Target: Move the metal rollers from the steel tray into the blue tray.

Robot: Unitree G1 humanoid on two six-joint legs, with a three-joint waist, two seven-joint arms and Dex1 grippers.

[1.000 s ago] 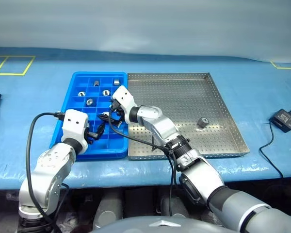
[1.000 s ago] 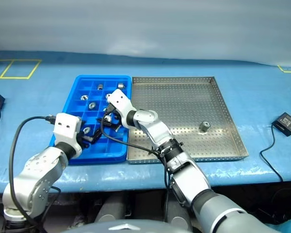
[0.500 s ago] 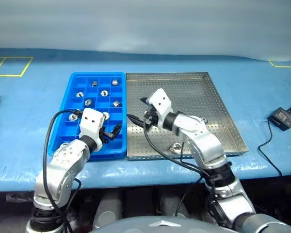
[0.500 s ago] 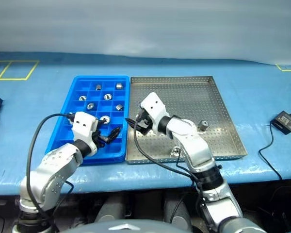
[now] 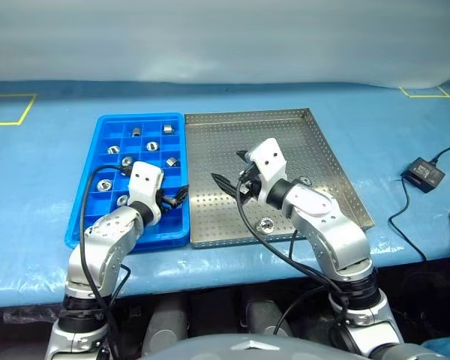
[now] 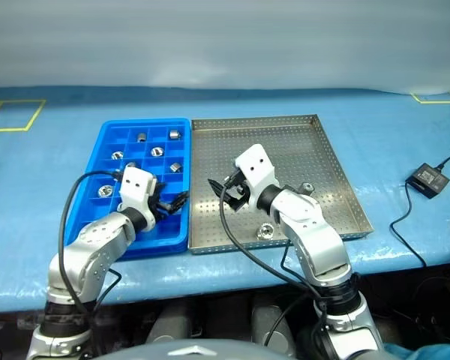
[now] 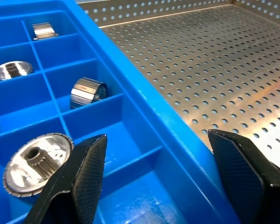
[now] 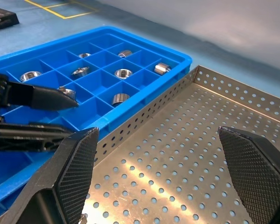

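Blue-covered bench. Right gripper point(image 5: 229, 175) empty, jaws wide, over steel tray point(image 5: 330, 169). Left gripper point(image 5: 177, 197) agape over blue tray point(image 5: 97, 131) near edge. Two metal rollers point(image 5: 267, 223) left in steel tray, near side; best descend straight, straddle nearest roller squarely before closing.

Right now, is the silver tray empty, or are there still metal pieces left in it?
Not empty. Two metal rollers remain on the steel tray: one near its front edge, another just beyond the right arm.
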